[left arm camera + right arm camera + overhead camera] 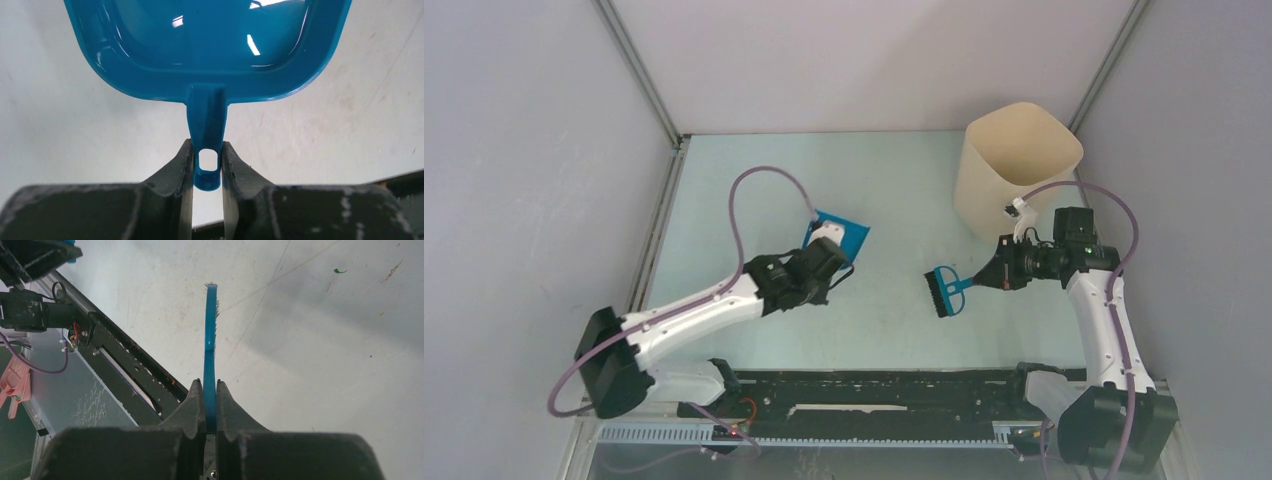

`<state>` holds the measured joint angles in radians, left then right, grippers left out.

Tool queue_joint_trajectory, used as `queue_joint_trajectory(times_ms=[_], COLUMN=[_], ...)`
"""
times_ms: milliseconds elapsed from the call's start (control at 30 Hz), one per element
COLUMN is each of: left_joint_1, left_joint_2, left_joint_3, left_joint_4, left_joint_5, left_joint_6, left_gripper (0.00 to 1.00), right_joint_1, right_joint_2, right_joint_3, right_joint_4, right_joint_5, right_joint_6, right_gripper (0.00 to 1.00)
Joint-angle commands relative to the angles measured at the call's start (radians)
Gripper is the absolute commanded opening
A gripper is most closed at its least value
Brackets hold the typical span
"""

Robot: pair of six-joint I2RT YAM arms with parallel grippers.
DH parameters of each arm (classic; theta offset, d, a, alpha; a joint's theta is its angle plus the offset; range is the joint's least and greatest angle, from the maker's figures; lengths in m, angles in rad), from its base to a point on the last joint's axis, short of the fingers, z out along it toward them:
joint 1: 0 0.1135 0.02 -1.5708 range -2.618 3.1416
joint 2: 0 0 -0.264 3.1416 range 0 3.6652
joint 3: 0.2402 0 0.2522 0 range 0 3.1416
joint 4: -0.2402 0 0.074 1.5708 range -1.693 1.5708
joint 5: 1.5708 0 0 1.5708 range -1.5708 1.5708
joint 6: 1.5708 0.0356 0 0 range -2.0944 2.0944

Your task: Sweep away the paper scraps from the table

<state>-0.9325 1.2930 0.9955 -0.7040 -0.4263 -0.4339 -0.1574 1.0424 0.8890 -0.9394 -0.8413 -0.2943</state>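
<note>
Left gripper (206, 170): narrow, clamped on dustpan (210, 40) handle.
Right gripper (210, 407): closed on brush (210, 340) handle.
Brush position: 4 o'clock of dustpan, apart.
Scrap (340, 271): one green fleck on table (904, 190), 3 o'clock of brush tip in right wrist view.
Bin (1014, 165): 1 o'clock of brush.

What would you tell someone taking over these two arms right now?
Left gripper: shut on the dustpan handle; the pan looks empty.
Right gripper: shut on the brush.
Table: no paper scraps seen from above; bin at far right.
Done: sweeping looks nearly finished.
Left: check one tiny green fleck, maybe a scrap, near the brush.
</note>
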Motion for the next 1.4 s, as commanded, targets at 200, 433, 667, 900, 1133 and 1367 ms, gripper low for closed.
queue_joint_trajectory(times_ms=[200, 433, 667, 900, 1133, 1367], left_joint_1=[-0.008, -0.005, -0.005, -0.008, -0.023, -0.022], left_joint_2=[-0.216, -0.066, 0.090, 0.134, -0.069, -0.451], left_joint_3=[-0.248, -0.283, -0.247, -0.177, -0.094, -0.054], left_joint_4=[-0.115, -0.074, -0.001, -0.029, -0.237, -0.184], left_joint_5=[0.001, 0.045, 0.098, 0.113, 0.089, -0.193], left_joint_6=[-0.269, -0.251, -0.212, -0.180, -0.139, 0.007], left_gripper=[0.02, 0.05, 0.16, 0.40, 0.49, 0.65], right_joint_1=[-0.007, -0.011, -0.022, -0.022, -0.021, 0.212], right_joint_2=[0.013, 0.014, 0.011, 0.016, 0.014, 0.028], right_joint_3=[0.033, 0.033, 0.033, 0.033, 0.032, 0.081], right_joint_4=[0.000, 0.001, -0.001, 0.001, -0.002, -0.066], right_joint_5=[-0.023, -0.022, -0.022, -0.024, -0.026, -0.049], right_joint_6=[-0.019, -0.017, -0.018, -0.018, -0.020, -0.110], right_gripper=[0.00, 0.00, 0.00, 0.00, 0.00, 0.00])
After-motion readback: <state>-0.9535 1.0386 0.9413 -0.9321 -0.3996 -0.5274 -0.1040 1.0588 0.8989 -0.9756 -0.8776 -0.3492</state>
